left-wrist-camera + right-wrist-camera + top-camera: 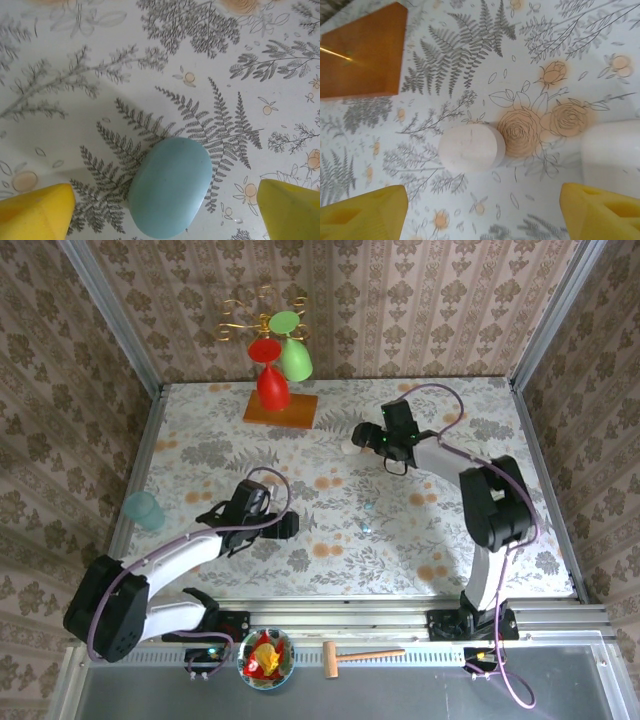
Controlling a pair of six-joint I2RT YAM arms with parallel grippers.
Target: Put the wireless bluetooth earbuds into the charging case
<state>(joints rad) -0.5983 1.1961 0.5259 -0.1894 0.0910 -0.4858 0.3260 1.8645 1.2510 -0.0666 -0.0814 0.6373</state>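
Both arms out over the counter (450, 550), jaws spread wide.
The left arm (175, 552) stretches from the near left corner, its left gripper (287, 526) near the middle; the right arm (495, 502) folds by the right edge, its right gripper (357, 437) pointing left in the far half.

Pale blue case (170, 187) looks like smooth plastic, matt, faintly speckled. White case (471, 147) is matt too, a touch chalky. Yellow finger pads (35, 210) read as dull, slightly grainy plastic. Table cover (75, 125) is smooth with a soft sheen, and that orange-brown base (362, 50) looks like satin-finished wood.
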